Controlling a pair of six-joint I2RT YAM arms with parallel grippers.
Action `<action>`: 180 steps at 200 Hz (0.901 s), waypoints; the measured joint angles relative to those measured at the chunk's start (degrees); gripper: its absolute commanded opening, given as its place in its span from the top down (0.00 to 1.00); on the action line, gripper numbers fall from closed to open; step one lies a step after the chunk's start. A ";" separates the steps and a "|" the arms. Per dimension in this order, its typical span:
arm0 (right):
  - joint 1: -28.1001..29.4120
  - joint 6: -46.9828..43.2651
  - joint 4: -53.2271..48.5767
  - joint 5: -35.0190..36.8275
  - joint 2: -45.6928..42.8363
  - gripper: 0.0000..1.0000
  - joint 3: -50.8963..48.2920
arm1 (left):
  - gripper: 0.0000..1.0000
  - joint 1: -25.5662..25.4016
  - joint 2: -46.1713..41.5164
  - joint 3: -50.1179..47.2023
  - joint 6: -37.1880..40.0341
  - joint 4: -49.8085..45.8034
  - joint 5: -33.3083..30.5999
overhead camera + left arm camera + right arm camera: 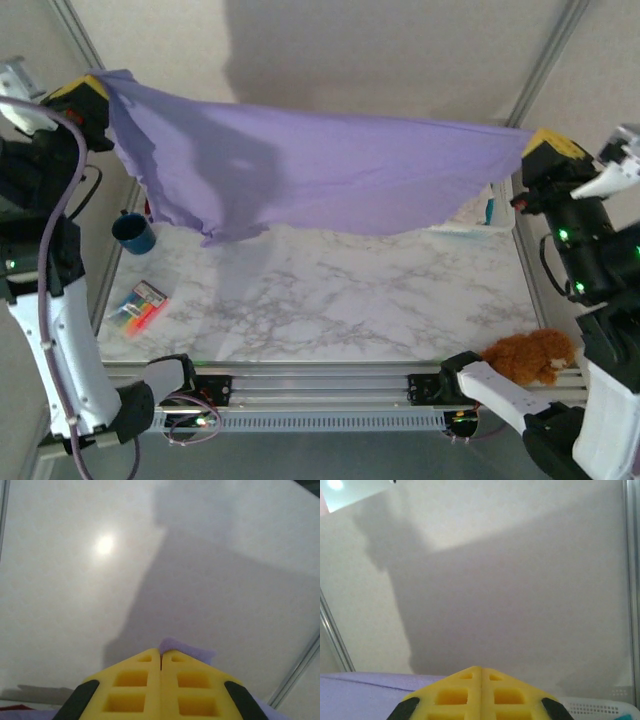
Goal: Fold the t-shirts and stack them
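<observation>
A plain lavender t-shirt [310, 170] hangs stretched wide in the air above the marble table [330, 300], its lower edge drooping at the left. My left gripper [100, 85] is raised at the far left and shut on one corner of it. In the left wrist view a tuft of the lavender t-shirt [187, 651] sticks out past the closed yellow fingers [130, 685]. My right gripper [528, 140] is raised at the far right, shut on the opposite corner. The cloth of the t-shirt [365, 695] runs off to the left beside the right gripper's yellow fingers [455, 695].
A blue mug [132, 232] stands at the table's left edge under the cloth. A pack of coloured markers [138, 306] lies nearer on the left. A brown plush toy [530, 355] sits at the near right corner. A white basket [478, 215] is at the back right.
</observation>
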 measured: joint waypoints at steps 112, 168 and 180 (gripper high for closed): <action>-0.35 -5.49 -8.13 9.49 6.58 1.00 -1.92 | 1.00 -0.22 6.82 -7.21 -1.38 1.60 5.90; -9.75 -2.25 -3.54 0.61 42.69 1.00 -7.87 | 1.00 -3.10 35.19 -18.53 -1.53 7.78 4.00; -10.58 -1.55 -3.54 -1.01 50.47 1.00 -5.92 | 1.00 -4.50 41.16 -17.20 -0.87 7.58 3.37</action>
